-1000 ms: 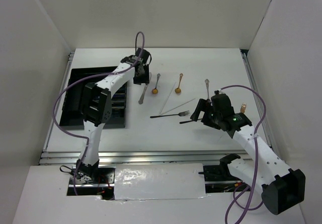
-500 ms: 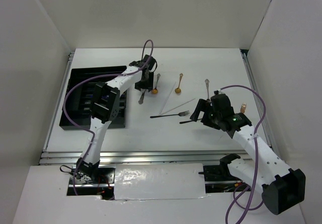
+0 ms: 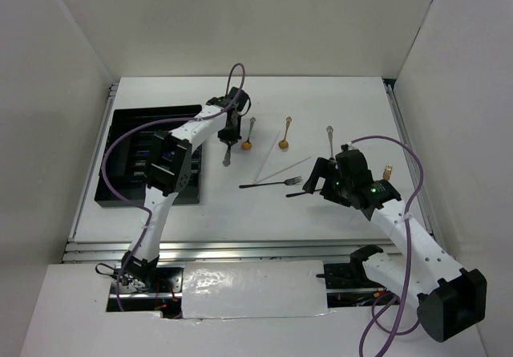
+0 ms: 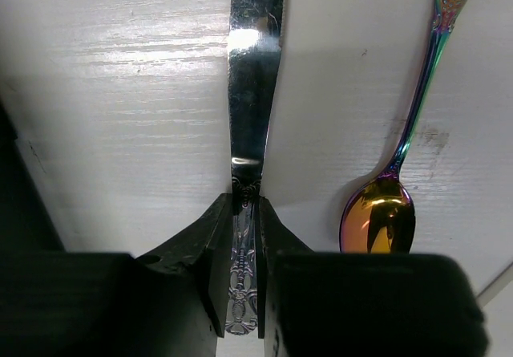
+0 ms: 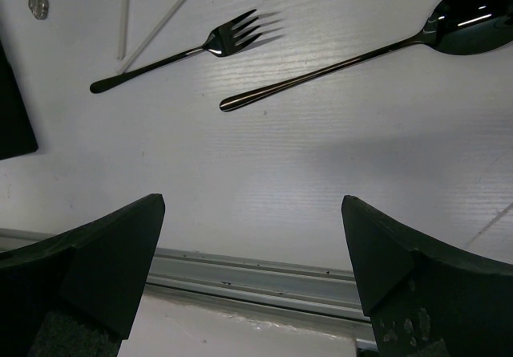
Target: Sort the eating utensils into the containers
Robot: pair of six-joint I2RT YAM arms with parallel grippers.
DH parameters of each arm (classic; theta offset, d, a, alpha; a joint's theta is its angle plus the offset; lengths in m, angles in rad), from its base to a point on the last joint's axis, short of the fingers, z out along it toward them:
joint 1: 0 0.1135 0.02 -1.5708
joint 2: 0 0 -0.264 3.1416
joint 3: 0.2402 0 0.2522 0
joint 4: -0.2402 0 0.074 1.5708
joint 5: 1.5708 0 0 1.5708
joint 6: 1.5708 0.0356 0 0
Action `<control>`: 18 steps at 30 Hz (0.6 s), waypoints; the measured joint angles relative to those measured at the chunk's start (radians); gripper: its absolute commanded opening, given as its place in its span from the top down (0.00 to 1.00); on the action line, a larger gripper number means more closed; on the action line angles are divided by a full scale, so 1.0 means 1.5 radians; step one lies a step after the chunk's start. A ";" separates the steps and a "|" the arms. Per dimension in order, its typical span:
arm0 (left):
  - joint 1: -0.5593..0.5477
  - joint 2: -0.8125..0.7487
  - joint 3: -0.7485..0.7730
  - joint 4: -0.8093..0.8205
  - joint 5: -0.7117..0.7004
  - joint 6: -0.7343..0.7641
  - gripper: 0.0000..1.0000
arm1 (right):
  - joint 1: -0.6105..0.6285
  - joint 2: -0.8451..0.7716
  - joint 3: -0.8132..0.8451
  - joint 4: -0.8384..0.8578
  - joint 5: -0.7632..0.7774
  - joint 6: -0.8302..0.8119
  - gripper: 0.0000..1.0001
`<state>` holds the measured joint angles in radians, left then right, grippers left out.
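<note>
My left gripper (image 3: 228,133) (image 4: 244,206) is shut on the ornate handle of the silver knife (image 4: 254,92) (image 3: 227,157), which lies flat on the white table with its blade pointing away from the wrist camera. A gold-bowled small spoon (image 4: 377,225) (image 3: 248,143) lies just right of it, and a second one (image 3: 284,141) is further right. The white chopsticks (image 3: 280,168), black fork (image 3: 269,184) (image 5: 176,56) and black spoon (image 5: 361,56) lie mid-table. My right gripper (image 3: 321,182) (image 5: 252,245) hangs open near the fork and spoon, holding nothing. The black tray of containers (image 3: 128,115) sits at the left.
Another slim silver utensil (image 3: 329,140) lies beyond the right gripper, and a small copper-coloured piece (image 3: 387,172) sits by the right arm. The metal rail (image 5: 256,273) of the table's near edge shows between the right fingers. White walls enclose the table.
The left gripper came down over the silver knife's handle and shut on it. The right arm stayed still and open.
</note>
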<state>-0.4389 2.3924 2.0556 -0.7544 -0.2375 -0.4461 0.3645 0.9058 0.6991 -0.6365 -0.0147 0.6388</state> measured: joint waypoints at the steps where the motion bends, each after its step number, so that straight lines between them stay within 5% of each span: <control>1: 0.000 0.000 0.000 0.000 0.001 0.000 0.82 | 0.000 0.000 0.000 0.000 0.000 0.000 0.00; 12: 0.010 -0.053 -0.029 -0.001 0.042 -0.022 1.00 | 0.003 0.001 0.000 0.000 0.000 0.000 0.00; 18: 0.021 -0.160 -0.059 0.018 0.050 -0.054 1.00 | 0.006 0.001 0.000 0.000 0.000 0.000 0.00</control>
<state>-0.4076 2.1525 1.9675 -0.7280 -0.1619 -0.5274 0.3733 0.9066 0.6991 -0.6361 -0.0151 0.6388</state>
